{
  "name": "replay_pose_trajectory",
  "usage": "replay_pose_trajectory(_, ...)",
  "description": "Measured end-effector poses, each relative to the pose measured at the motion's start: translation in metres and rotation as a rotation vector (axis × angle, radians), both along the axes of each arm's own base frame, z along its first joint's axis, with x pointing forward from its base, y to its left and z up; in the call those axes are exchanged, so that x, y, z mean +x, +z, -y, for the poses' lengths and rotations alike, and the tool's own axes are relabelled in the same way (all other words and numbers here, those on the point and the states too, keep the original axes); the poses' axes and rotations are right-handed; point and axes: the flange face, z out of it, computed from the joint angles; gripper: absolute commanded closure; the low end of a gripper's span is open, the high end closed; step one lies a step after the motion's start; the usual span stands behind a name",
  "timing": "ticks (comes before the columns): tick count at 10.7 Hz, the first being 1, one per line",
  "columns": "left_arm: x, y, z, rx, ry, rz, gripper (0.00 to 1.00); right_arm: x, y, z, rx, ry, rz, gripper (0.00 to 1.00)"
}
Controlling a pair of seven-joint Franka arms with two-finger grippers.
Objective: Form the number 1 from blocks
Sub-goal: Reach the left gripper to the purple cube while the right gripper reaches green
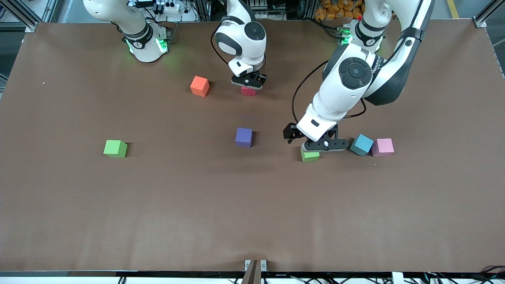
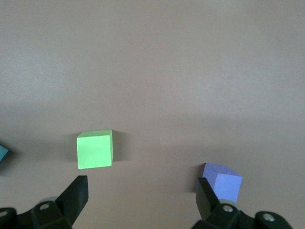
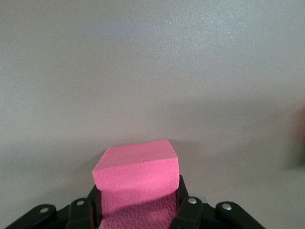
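Note:
My right gripper (image 1: 248, 82) is opening around a red block (image 1: 248, 91), which fills the space between the fingers in the right wrist view (image 3: 136, 171), low at the table. An orange block (image 1: 199, 86) lies beside it toward the right arm's end. My left gripper (image 1: 320, 146) hangs open high over a green block (image 1: 310, 156). In the left wrist view that green block (image 2: 95, 149) lies just past the spread fingers (image 2: 76, 191), not between them. The purple block (image 1: 244, 137) (image 2: 224, 183) sits mid-table. A blue block (image 1: 361, 144) and a pink block (image 1: 382, 146) touch, beside the left gripper.
A second green block (image 1: 115, 148) lies alone toward the right arm's end. The brown table cover (image 1: 252, 213) is bare over the wide strip nearest the front camera. A corner of the blue block (image 2: 2, 155) shows at the edge of the left wrist view.

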Motion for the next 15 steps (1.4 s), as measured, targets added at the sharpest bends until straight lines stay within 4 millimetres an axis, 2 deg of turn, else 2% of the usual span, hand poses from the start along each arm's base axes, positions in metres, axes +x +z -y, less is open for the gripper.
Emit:
replay_pose_trajectory(3, 0.001, -0.001, -0.001, 0.002, 0.002, -0.002, 0.0, -0.001, 0.003, -0.002, 0.005, -0.002, 0.003, 0.0)
replay_pose_trajectory(5, 0.001, -0.001, -0.001, 0.002, 0.003, -0.001, 0.0, 0.007, 0.021, -0.003, 0.026, -0.014, 0.017, 0.0)
replay_pose_trajectory(7, -0.001, -0.004, 0.003, 0.003, -0.004, -0.005, 0.0, 0.035, 0.054, 0.01, 0.042, -0.044, 0.029, 0.0)
replay_pose_trajectory(8, -0.004, -0.008, 0.011, 0.004, -0.017, -0.009, 0.0, 0.058, 0.069, 0.023, 0.053, -0.045, 0.033, 0.0)
replay_pose_trajectory(10, -0.008, -0.023, 0.046, -0.005, -0.062, -0.002, 0.0, 0.121, 0.087, 0.069, 0.064, -0.044, 0.037, 0.0)
replay_pose_trajectory(11, -0.008, -0.034, 0.066, -0.017, -0.084, 0.01, 0.0, 0.155, 0.088, 0.103, 0.046, -0.035, 0.018, 0.0)
replay_pose_trajectory(13, -0.008, -0.066, 0.102, -0.038, -0.126, 0.031, 0.0, 0.21, 0.089, 0.178, 0.01, 0.001, -0.044, 0.0)
replay_pose_trajectory(15, -0.016, -0.102, 0.136, -0.053, -0.171, 0.045, 0.0, 0.255, 0.096, 0.26, 0.013, 0.031, -0.085, 0.0)
